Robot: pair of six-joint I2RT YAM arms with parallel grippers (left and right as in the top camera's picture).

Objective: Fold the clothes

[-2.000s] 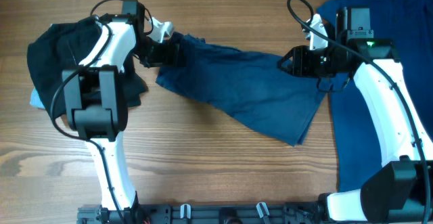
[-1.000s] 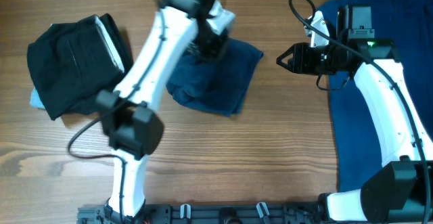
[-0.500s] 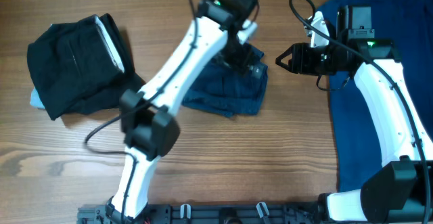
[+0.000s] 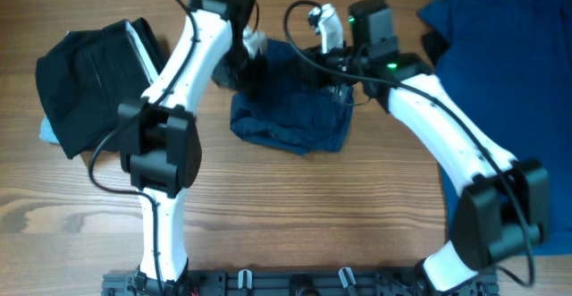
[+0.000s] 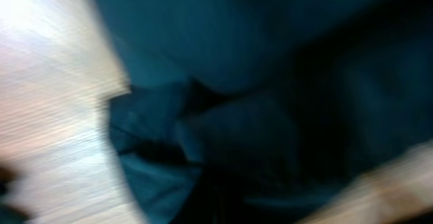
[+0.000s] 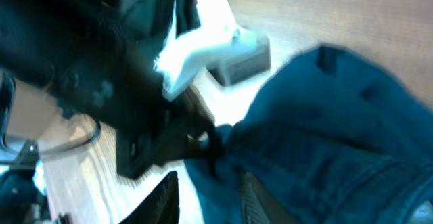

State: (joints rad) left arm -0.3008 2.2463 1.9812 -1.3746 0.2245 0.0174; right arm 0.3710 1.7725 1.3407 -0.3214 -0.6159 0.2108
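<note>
A dark blue garment (image 4: 290,113) lies folded in a bunch at the table's middle. My left gripper (image 4: 253,61) is shut at its upper left edge, tips against the cloth; whether cloth is pinched does not show. The left wrist view is blurred and filled with the blue garment (image 5: 270,82). My right gripper (image 4: 322,68) hovers over the garment's top edge. In the right wrist view the right gripper (image 6: 211,200) is open, one finger over bare table and one over the garment (image 6: 325,129), with the left gripper (image 6: 196,132) just ahead.
A pile of black clothes (image 4: 89,86) sits at the far left. A large blue cloth (image 4: 505,108) covers the right side. Both arms crowd the top middle. Bare wooden table (image 4: 295,215) runs along the front.
The left gripper let go at the garment's right side, swung back to its upper left edge and shut. The right arm swung left from the big blue cloth to over the garment.
</note>
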